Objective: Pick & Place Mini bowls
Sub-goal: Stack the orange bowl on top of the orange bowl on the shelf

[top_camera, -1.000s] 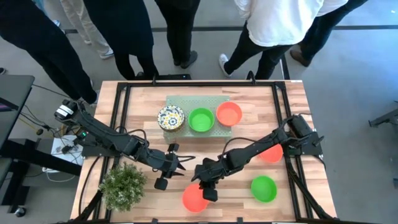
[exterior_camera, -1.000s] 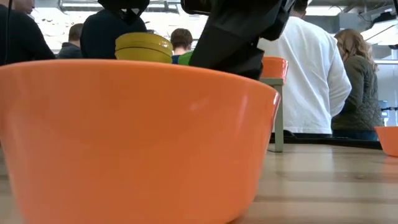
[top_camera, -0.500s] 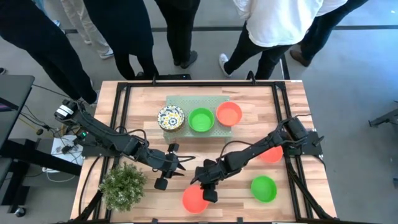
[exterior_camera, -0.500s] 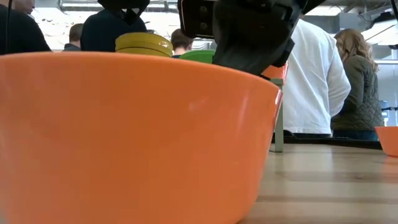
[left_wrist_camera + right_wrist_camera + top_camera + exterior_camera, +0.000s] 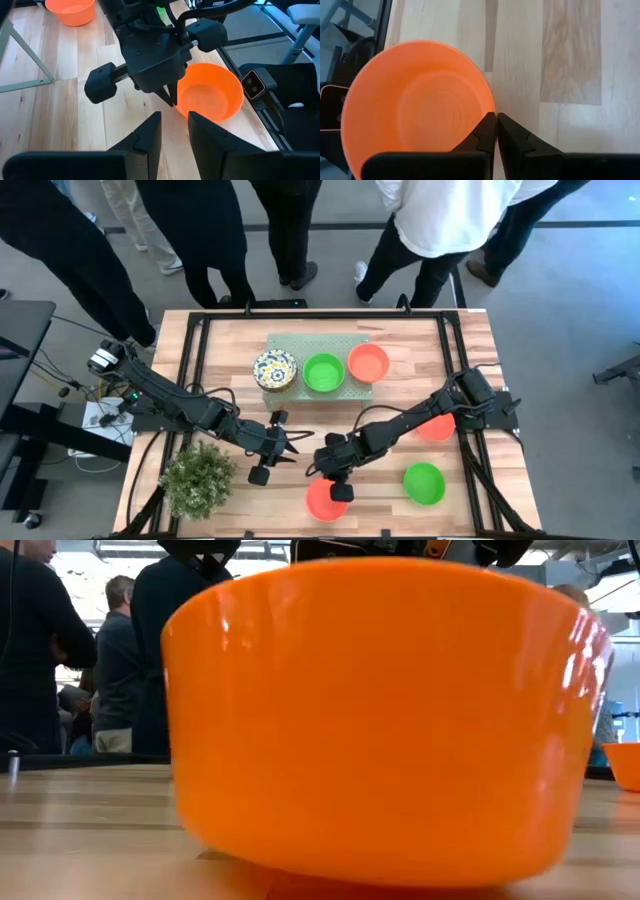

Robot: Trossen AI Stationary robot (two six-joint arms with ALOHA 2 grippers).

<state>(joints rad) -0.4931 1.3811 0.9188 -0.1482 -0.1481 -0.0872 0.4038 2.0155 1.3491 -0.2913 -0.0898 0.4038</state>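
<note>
An orange mini bowl (image 5: 322, 502) is near the table's near edge, with my right gripper (image 5: 335, 484) shut on it. It fills the low view (image 5: 385, 720). My left gripper (image 5: 293, 444) hovers open just left of it, holding nothing; its fingers (image 5: 150, 132) point at the bowl (image 5: 212, 97). A floral bowl (image 5: 274, 369), a green bowl (image 5: 323, 373) and an orange bowl (image 5: 368, 363) stand on the pale green mat (image 5: 300, 342). Another orange bowl (image 5: 438, 426) lies partly under my right arm. A second green bowl (image 5: 424, 483) stands on the wood. My right gripper (image 5: 496, 120) pinches the orange bowl's rim (image 5: 487, 102) on the side toward the far edge, one finger inside the bowl and one outside. The fingers (image 5: 171, 97) come slanting down from above. The bowl stays upright; in the low view its base (image 5: 380, 870) sits about at table level.
A small bushy plant (image 5: 198, 477) stands at the near left corner beside my left arm. A black frame (image 5: 200, 330) runs around the tabletop. Several people stand beyond the far edge. Bare wood lies in the middle between the mat and the grippers.
My right gripper has lowered slightly and shut on the orange bowl. The bowl now stands farther right. In the low view its rim has risen and its base has come into sight.
</note>
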